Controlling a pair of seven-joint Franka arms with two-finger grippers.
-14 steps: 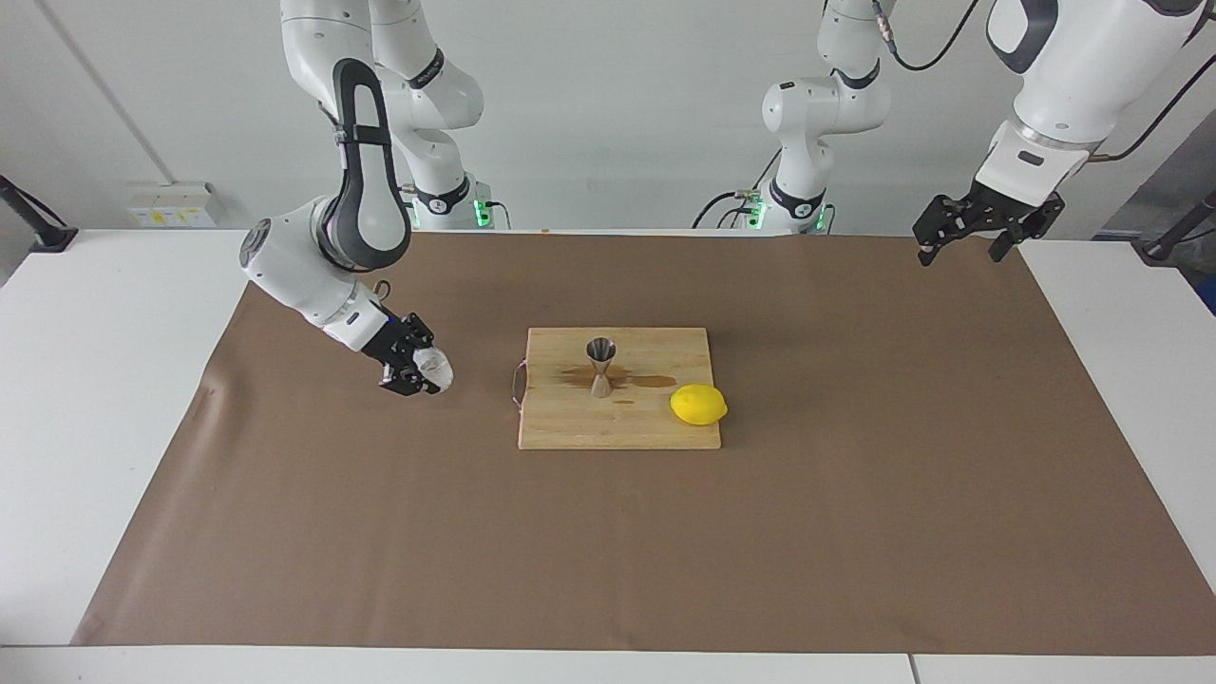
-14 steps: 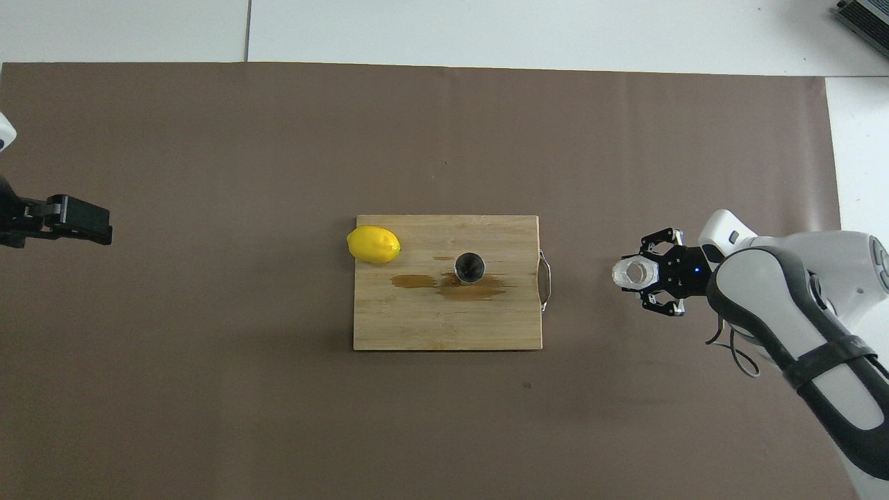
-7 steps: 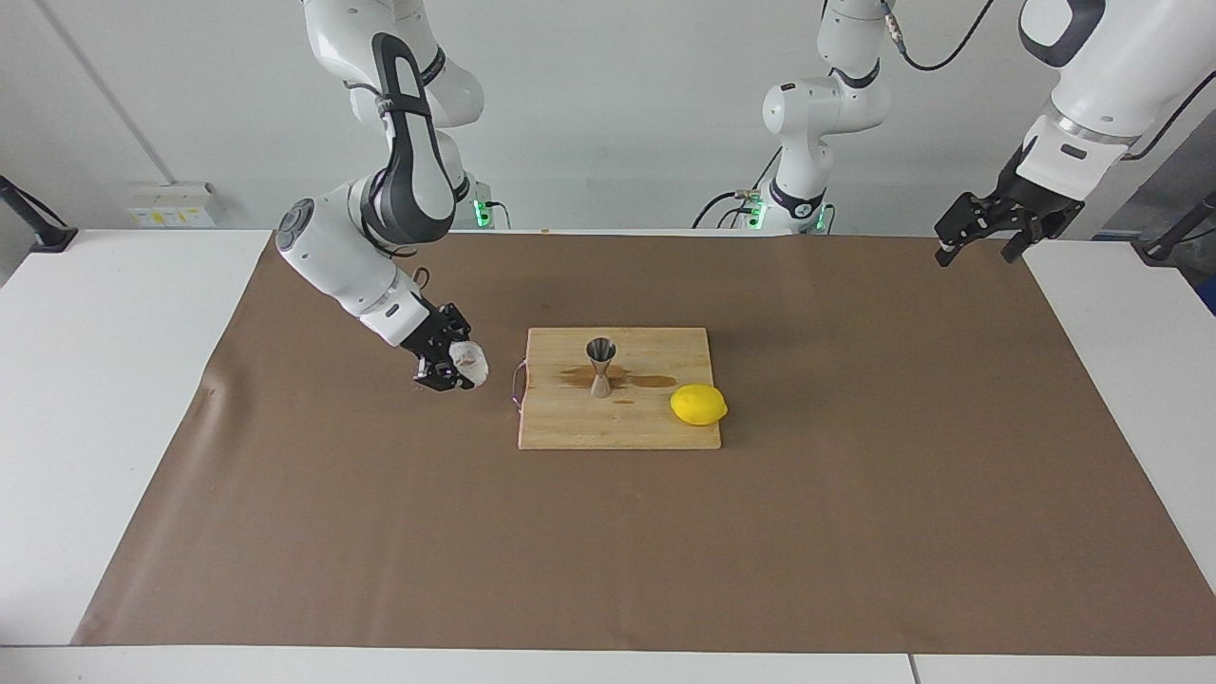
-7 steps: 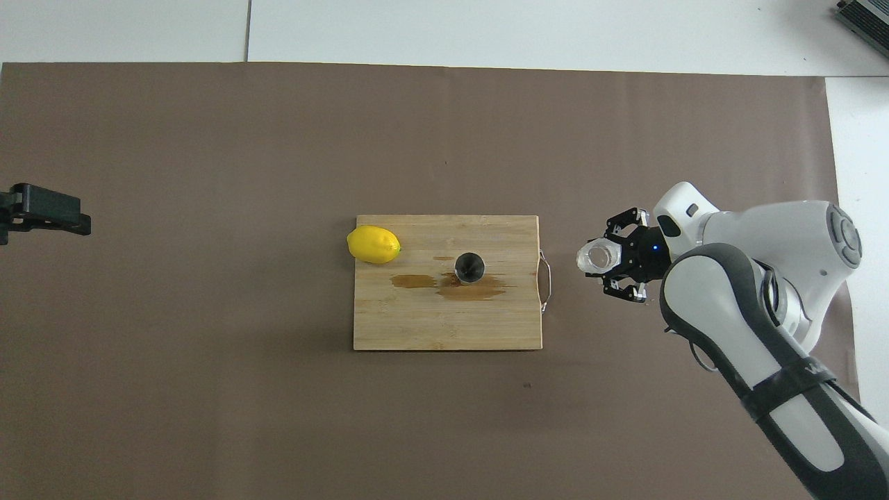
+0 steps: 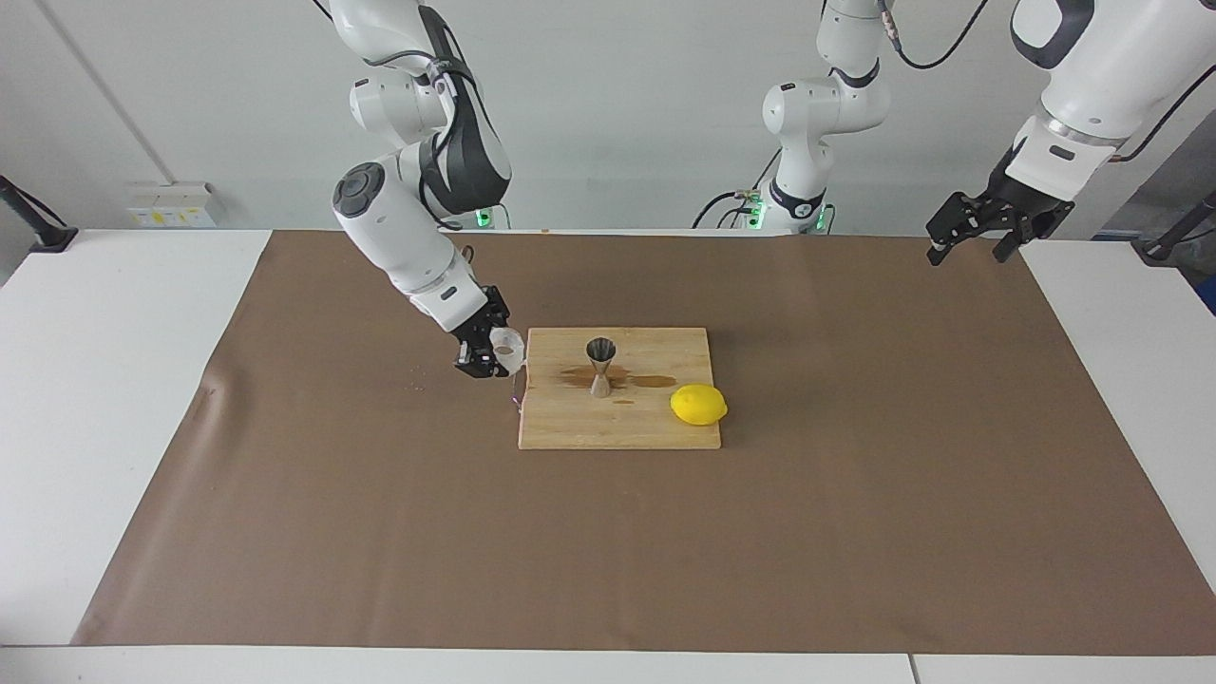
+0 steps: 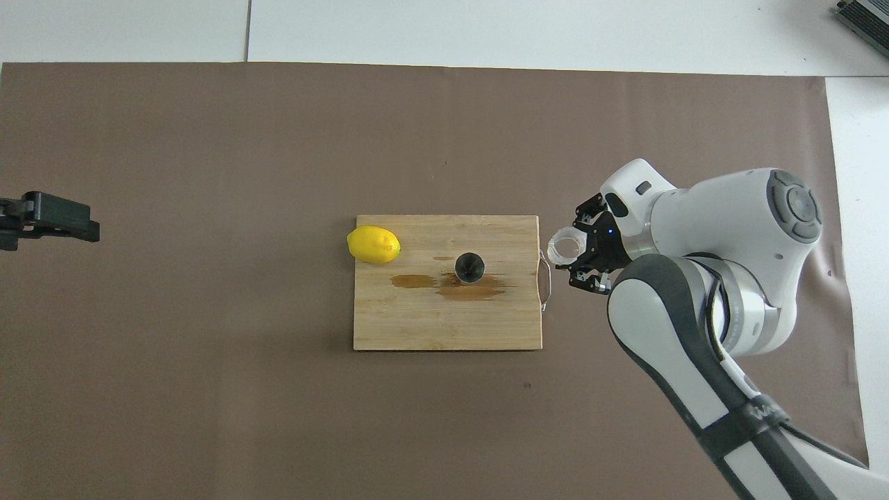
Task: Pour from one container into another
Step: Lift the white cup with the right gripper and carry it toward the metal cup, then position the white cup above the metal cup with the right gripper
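Holding: my right gripper (image 5: 501, 353) is clamped on the cup (image 5: 506, 350), fingers either side of its wall.
Cup: up in the air, over the mat just beside the board's handle (image 5: 516, 384), at the edge toward the right arm's end; rim up or only slightly tilted, can't tell which; overhead I see down into its open mouth (image 6: 565, 248).
Jigger (image 5: 600, 365): upright on the board (image 5: 617, 427), about mid-board, in the half nearer the handle; well apart from the cup; open top shows dark from overhead (image 6: 469, 267).
Spill: brown wet patch (image 6: 472, 287) on the board around the jigger's foot, second smear (image 6: 412, 280) beside it toward the lemon.
Lemon (image 5: 698, 405): on the board's edge toward the left arm's end, farther from the robots than the jigger, not touching it.
Left gripper (image 5: 977, 233): I have it waiting in the air over the mat's edge at its own end, well apart from the board; holding nothing, fingers apart.
Right gripper overhead: (image 6: 582, 253), just beside the handle (image 6: 545, 279).
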